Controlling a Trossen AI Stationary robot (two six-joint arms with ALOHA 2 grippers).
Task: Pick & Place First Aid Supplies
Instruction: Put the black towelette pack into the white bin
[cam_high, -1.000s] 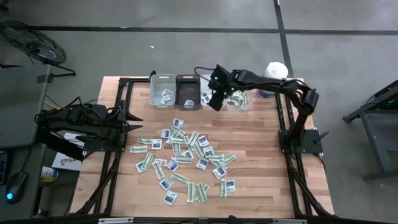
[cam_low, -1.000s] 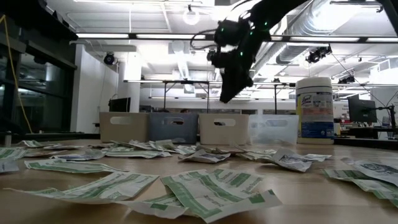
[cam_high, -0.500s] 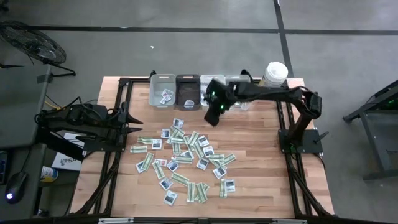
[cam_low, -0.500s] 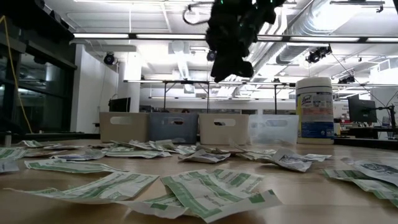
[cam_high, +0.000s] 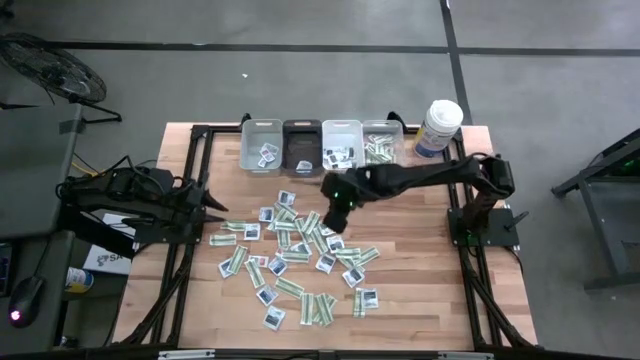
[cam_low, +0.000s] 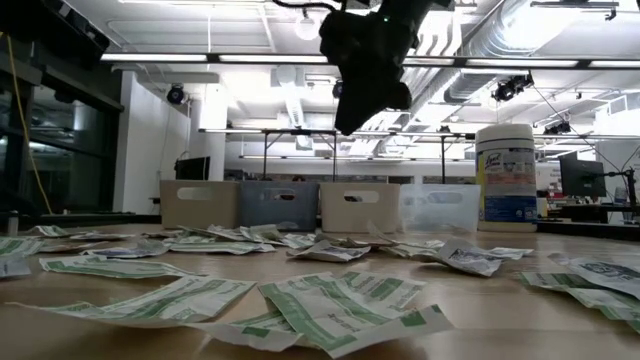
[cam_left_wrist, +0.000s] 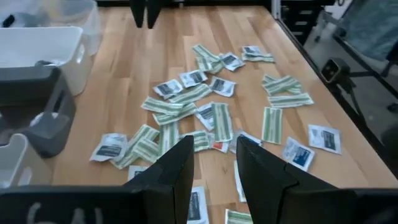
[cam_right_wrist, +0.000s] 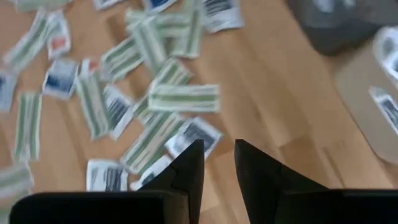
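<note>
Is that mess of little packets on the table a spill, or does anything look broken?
Nothing looks broken. The packets lie scattered loose and overlapping across the table, apparently awaiting sorting, while the four bins and canister stand upright.

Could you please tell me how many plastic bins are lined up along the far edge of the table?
4, side by side in a row: a light grey bin leftmost, a dark grey bin next, a white bin, then a clear bin nearest the white canister.

right wrist view motion-blurred, packets (cam_right_wrist: 183, 98) smeared, bin contents too small
</note>
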